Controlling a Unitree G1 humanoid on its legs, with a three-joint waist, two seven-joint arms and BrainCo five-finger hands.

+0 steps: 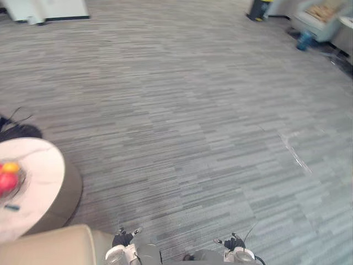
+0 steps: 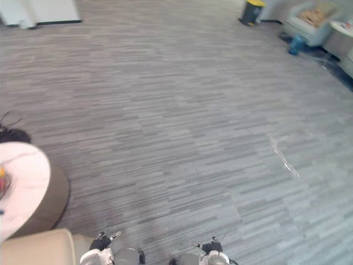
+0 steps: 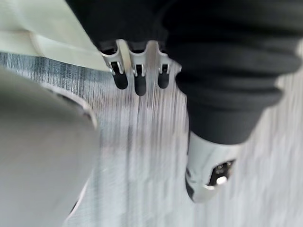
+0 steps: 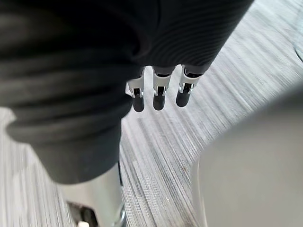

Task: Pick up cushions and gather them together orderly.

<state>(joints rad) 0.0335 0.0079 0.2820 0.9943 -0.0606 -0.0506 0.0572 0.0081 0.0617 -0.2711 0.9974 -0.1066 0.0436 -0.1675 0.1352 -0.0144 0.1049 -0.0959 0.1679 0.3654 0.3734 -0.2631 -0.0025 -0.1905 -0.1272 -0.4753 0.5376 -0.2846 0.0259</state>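
Right eye view has the one thing that reads as a cushion [image 2: 313, 15]: a tan, patterned shape lying on the seat of a pale grey armchair [image 2: 311, 34] in the far right corner of the room. It is too blurred to say more about it. Neither robot hand is touching it, and it sits well apart from both.

Just beside the armchair, a small blue object [image 2: 295, 44] stands on the floor. A little further left along the far edge is a dark bin [image 2: 251, 11] with a yellow top. Grey striped carpet [image 1: 182, 121] stretches from there to the near edge, with a pale streak [image 1: 292, 152] marking it on the right.

At the near left, a beige padded piece [image 1: 49, 245] shows its rounded edge; I cannot tell whether it is a cushion or part of a seat. Just beyond it is a round white surface [image 1: 33, 165] on a brown base, carrying a bowl of fruit [image 1: 8, 176] with red and orange pieces. White furniture [image 1: 44, 10] stands in the far left corner.

The left robot hand [image 3: 138, 80] is released, its fingers straight above the carpet and holding nothing, with pale beige padding just past them. The right robot hand [image 4: 159, 97] is released too, with straight fingers over bare carpet and nothing in its grasp.
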